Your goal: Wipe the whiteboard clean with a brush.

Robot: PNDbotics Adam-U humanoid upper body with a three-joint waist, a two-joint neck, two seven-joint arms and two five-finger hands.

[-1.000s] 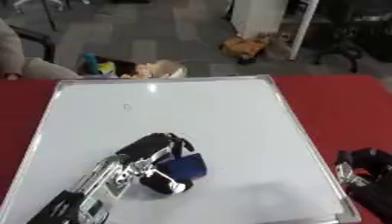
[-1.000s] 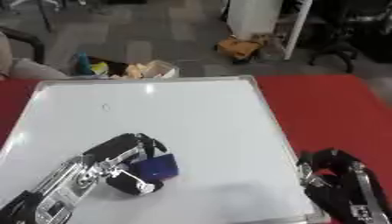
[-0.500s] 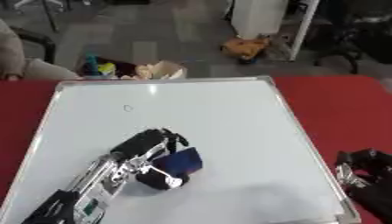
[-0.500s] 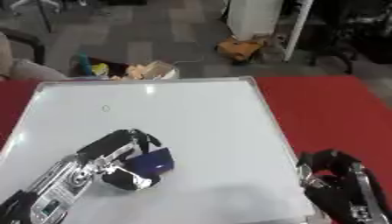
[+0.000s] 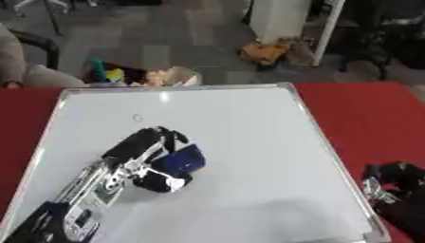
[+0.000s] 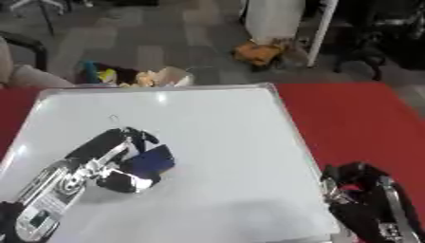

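The work surface is a red table (image 5: 365,114), visible along the left edge and across the right side of both views. Beyond its far edge lies a grey tiled floor (image 5: 166,38). A white cabinet (image 5: 281,19) stands on the floor at upper centre. An orange-brown object (image 5: 265,51) rests at its base; its identity cannot be determined. A small heap of mixed items (image 5: 145,76), including yellow, green and pale pieces, lies just beyond the far table edge. A dark chair (image 5: 398,38) occupies the upper right corner.
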